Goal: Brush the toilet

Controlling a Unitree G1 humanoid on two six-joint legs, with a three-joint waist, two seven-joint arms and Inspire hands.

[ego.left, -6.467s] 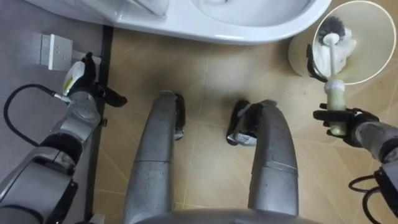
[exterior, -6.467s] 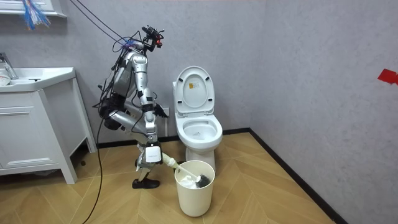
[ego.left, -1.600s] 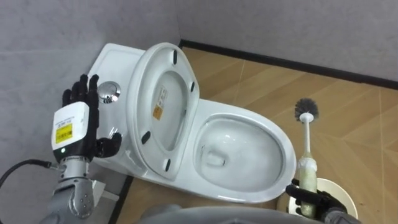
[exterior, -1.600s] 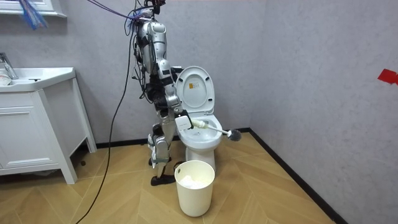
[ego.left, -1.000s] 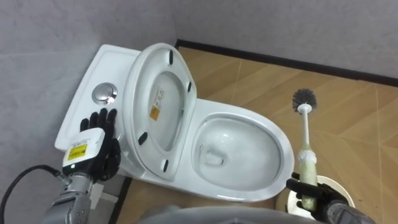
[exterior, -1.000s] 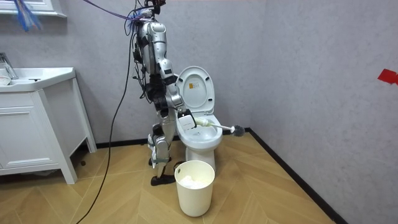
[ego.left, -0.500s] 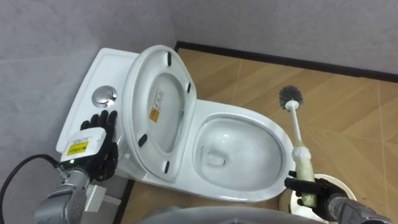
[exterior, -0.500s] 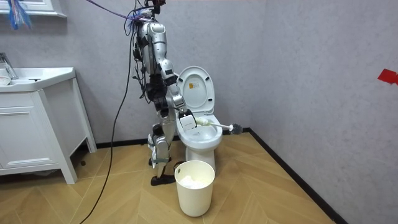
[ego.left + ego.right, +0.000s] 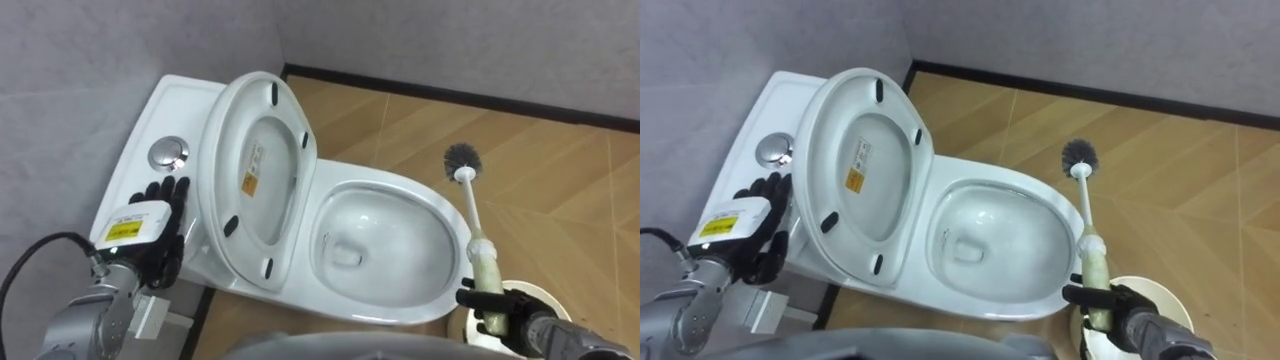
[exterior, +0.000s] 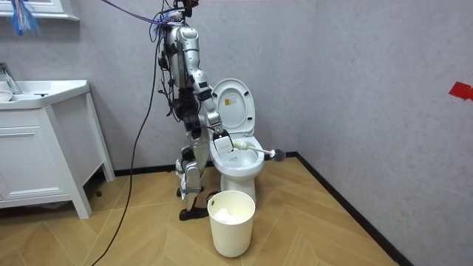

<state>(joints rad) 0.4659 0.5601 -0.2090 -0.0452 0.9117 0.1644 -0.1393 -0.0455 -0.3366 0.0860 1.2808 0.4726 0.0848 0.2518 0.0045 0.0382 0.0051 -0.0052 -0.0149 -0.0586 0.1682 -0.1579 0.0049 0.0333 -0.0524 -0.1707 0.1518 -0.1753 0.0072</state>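
The toilet brush (image 9: pixel 476 228) is in my right hand (image 9: pixel 514 310), whose fingers are wrapped round the thick cream grip at its lower end. From there the thin white shaft runs up and away from me, leaning a little to the left. The dark bristle head (image 9: pixel 460 157) hangs in the air past the right side of the toilet bowl (image 9: pixel 383 186), over the wooden floor (image 9: pixel 560 190) rather than over the water. In the room view the brush (image 10: pixel 260 151) sticks out nearly level from the bowl towards the room view's right.

The bowl itself is white, and its seat and lid (image 9: pixel 256 175) stand raised together against the cistern (image 9: pixel 150 115). A round chrome flush button (image 9: pixel 168 153) sits on the cistern's top. My left hand (image 9: pixel 160 252) is at the cistern's near left corner, its fingers (image 9: pixel 166 192) straight and pointing up just below the button. I think the fingertips rest against the cistern's edge, but from this angle I cannot be sure they touch.

Under my right hand shows the rim of a white waste bin (image 9: pixel 543 296). In the room view it stands on the floor in front of the toilet. I stand upright at the toilet's side, on the room view's left, with the grey wall (image 10: pixel 369 74) behind and a white vanity cabinet (image 10: pixel 37 162) well off to the room view's left. A black skirting board (image 9: pixel 450 95) runs along the foot of the wall.
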